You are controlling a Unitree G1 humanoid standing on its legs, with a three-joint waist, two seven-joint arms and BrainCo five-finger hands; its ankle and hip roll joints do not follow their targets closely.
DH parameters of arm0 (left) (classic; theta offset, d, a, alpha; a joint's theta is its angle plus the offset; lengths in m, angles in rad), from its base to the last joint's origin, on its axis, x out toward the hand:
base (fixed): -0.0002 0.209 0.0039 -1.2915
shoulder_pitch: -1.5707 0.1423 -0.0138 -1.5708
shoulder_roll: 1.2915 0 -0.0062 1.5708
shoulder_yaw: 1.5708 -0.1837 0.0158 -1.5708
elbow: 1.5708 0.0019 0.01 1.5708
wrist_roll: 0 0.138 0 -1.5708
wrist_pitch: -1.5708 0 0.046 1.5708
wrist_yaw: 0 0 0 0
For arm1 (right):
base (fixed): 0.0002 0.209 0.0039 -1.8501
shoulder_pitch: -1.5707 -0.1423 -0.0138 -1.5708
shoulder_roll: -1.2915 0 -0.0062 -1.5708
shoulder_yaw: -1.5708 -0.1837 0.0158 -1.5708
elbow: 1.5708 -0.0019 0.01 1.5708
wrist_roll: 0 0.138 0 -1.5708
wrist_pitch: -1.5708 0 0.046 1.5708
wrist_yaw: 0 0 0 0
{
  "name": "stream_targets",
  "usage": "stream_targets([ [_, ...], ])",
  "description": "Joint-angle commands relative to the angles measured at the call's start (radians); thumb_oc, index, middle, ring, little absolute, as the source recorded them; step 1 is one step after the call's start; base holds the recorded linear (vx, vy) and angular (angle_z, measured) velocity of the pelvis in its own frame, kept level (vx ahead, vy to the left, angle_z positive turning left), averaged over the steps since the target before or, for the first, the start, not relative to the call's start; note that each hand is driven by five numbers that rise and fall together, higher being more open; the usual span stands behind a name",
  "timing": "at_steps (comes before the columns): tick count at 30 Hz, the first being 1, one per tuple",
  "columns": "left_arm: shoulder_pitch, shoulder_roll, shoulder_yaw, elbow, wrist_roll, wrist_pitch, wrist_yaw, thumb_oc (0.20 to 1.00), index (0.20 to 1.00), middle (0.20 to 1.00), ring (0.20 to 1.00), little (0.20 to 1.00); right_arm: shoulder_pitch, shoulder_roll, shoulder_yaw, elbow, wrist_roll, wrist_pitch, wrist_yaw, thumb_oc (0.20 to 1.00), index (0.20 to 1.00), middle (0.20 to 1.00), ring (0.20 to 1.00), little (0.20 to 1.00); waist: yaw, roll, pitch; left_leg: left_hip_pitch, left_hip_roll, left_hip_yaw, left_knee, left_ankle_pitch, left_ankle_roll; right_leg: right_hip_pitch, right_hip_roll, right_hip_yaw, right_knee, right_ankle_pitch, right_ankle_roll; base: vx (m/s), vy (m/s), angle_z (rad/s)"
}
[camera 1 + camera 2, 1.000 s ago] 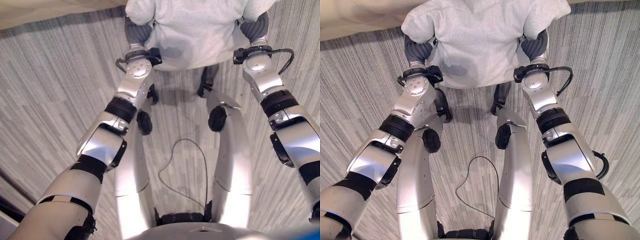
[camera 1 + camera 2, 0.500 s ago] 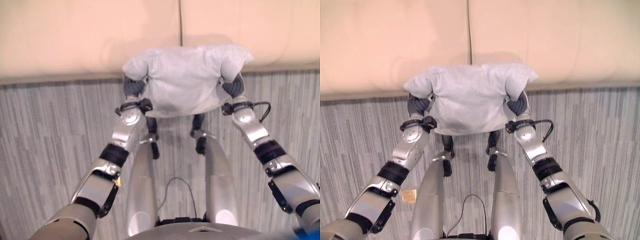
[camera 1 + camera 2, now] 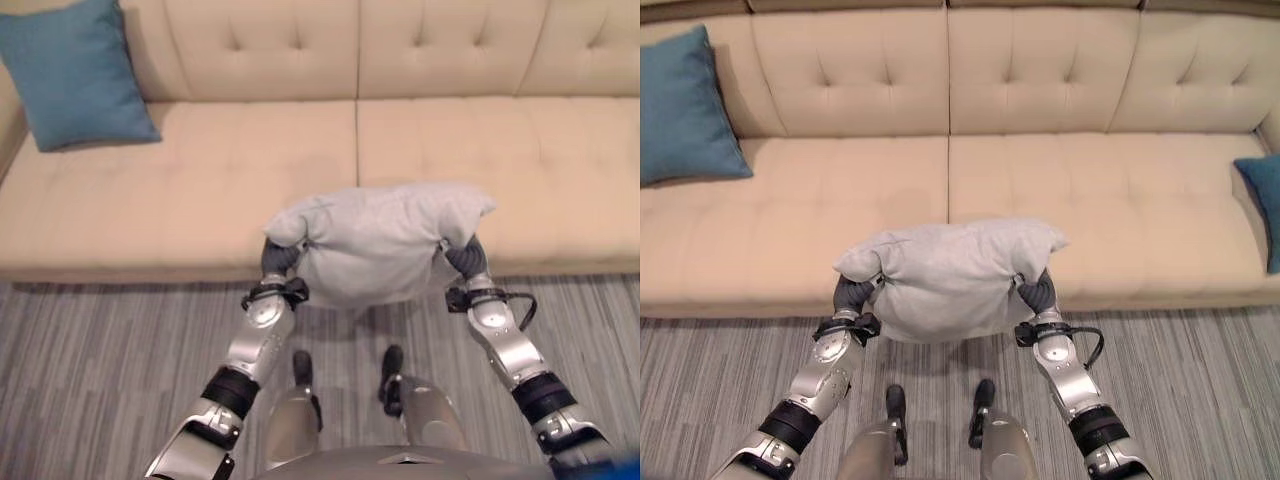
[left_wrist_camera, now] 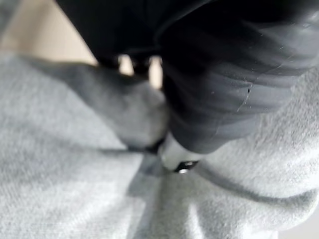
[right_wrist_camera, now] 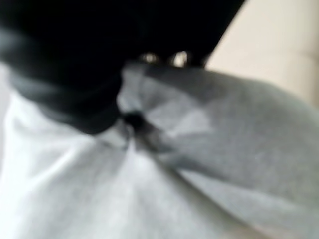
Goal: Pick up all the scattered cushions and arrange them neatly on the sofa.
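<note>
A light grey cushion (image 3: 375, 245) hangs between my two hands, over the front edge of the beige sofa (image 3: 200, 190). My left hand (image 3: 278, 258) grips its left end and my right hand (image 3: 462, 258) its right end. The cloth bulges out over both. In the left wrist view my left hand (image 4: 234, 74) digs its thumb into the grey cushion (image 4: 60, 189). The right wrist view has my right hand (image 5: 65, 64) pinching a fold of the cushion (image 5: 224, 164). One blue cushion (image 3: 80, 70) leans in the sofa's left corner. Another blue cushion (image 3: 1262, 200) lies at its right end.
The sofa's seat stretches wide and bare between the two blue cushions. Its tufted backrest (image 3: 950, 70) runs along the far side. Grey striped carpet (image 3: 100, 380) covers the floor in front of the sofa.
The camera has tilted up, bringing the sofa and the blue cushions into view. Both arms have risen and lifted the grey cushion well above its earlier height.
</note>
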Motion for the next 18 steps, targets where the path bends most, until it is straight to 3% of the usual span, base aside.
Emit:
stream_targets([
  [1,-0.045,-0.031,-0.051,-0.096,0.067,-0.038,-0.074,0.200,0.200,0.200,0.200,0.200,-0.055,0.066,0.024,-0.141,0.013,-0.117,0.028,0.200,0.200,0.200,0.200,0.200,-0.007,-0.034,-0.073,0.004,0.003,0.167,0.041,0.075,-0.054,0.076,0.005,0.009,-0.094,0.020,0.108,0.12,0.089,0.16],
  [2,-0.045,-0.030,-0.051,-0.096,0.067,-0.038,-0.074,0.200,0.200,0.200,0.200,0.200,-0.055,0.066,0.024,-0.141,0.013,-0.117,0.028,0.200,0.200,0.200,0.200,0.200,-0.006,-0.034,-0.074,0.003,0.002,0.168,0.038,0.078,-0.053,0.074,0.005,0.010,-0.096,0.023,0.108,0.19,0.175,0.21],
  [4,-0.010,-0.022,-0.045,-0.125,0.069,-0.037,-0.070,0.200,0.200,0.200,0.200,0.200,-0.057,0.073,0.029,-0.154,0.000,-0.112,0.030,0.200,0.200,0.200,0.200,0.200,0.008,-0.036,-0.094,0.091,-0.045,0.142,-0.013,0.024,-0.017,0.106,-0.021,0.024,-0.063,0.025,0.137,0.20,0.216,0.13],
  [7,0.001,-0.017,-0.042,-0.129,0.066,-0.032,-0.071,0.200,0.200,0.200,0.200,0.200,-0.055,0.077,0.027,-0.153,0.001,-0.111,0.032,0.200,0.200,0.200,0.200,0.200,0.009,-0.037,-0.097,0.109,-0.048,0.149,-0.031,0.020,-0.008,0.099,-0.029,0.032,-0.042,0.027,0.146,0.08,0.177,-0.16],
  [8,0.032,-0.006,-0.033,-0.138,0.082,-0.020,-0.073,0.200,0.200,0.200,0.200,0.200,-0.040,0.087,0.025,-0.157,-0.012,-0.104,0.040,0.200,0.200,0.200,0.200,0.200,0.016,-0.036,-0.088,0.164,-0.078,0.164,-0.059,-0.010,0.038,0.065,-0.078,0.064,0.129,0.068,0.193,0.09,0.247,-0.16],
  [10,0.034,-0.002,-0.037,-0.139,0.086,-0.017,-0.076,0.200,0.200,0.200,0.200,0.200,-0.040,0.088,0.027,-0.154,-0.014,-0.101,0.042,0.200,0.200,0.200,0.200,0.200,0.013,-0.034,-0.086,0.177,-0.081,0.167,-0.073,-0.010,0.047,0.047,-0.084,0.078,0.171,0.089,0.203,0.09,0.239,-0.14],
  [11,0.042,0.009,-0.034,-0.142,0.092,-0.015,-0.073,0.200,0.200,0.200,0.200,0.200,-0.030,0.097,0.027,-0.158,-0.014,-0.099,0.046,0.200,0.200,0.200,0.200,0.200,0.006,-0.023,-0.081,0.202,-0.082,0.154,-0.091,-0.019,0.066,0.010,-0.077,0.105,0.264,0.090,0.197,0.07,0.168,-0.09],
  [13,0.046,0.008,-0.031,-0.139,0.099,-0.013,-0.070,0.200,0.200,0.200,0.200,0.200,-0.023,0.099,0.028,-0.160,-0.017,-0.100,0.046,0.200,0.200,0.200,0.200,0.200,0.004,-0.022,-0.080,0.214,-0.085,0.151,-0.096,-0.025,0.070,-0.010,-0.069,0.120,0.287,0.086,0.193,0.09,0.101,-0.02],
  [16,0.048,0.005,-0.019,-0.134,0.096,-0.018,-0.064,0.200,0.200,0.200,0.200,0.200,-0.023,0.095,0.030,-0.160,-0.013,-0.100,0.051,0.200,0.200,0.200,0.200,0.200,-0.003,-0.023,-0.087,0.240,-0.098,0.136,-0.123,-0.033,0.064,-0.042,-0.036,0.137,0.176,0.072,0.174,0.15,0.012,-0.12],
  [17,0.046,0.006,-0.015,-0.132,0.098,-0.020,-0.065,0.200,0.200,0.200,0.200,0.200,-0.028,0.093,0.031,-0.158,-0.010,-0.101,0.052,0.200,0.200,0.200,0.200,0.200,-0.005,-0.028,-0.090,0.246,-0.102,0.133,-0.127,-0.038,0.060,-0.044,-0.035,0.132,0.099,0.081,0.170,0.27,-0.115,-0.05],
  [18,0.046,0.006,-0.002,-0.131,0.096,-0.019,-0.061,0.200,0.200,0.200,0.200,0.200,-0.039,0.090,0.034,-0.153,-0.006,-0.102,0.050,0.200,0.200,0.200,0.200,0.200,-0.006,-0.043,-0.097,0.262,-0.112,0.133,-0.126,-0.055,0.050,-0.057,-0.033,0.106,-0.057,0.122,0.173,0.26,-0.127,-0.02],
])
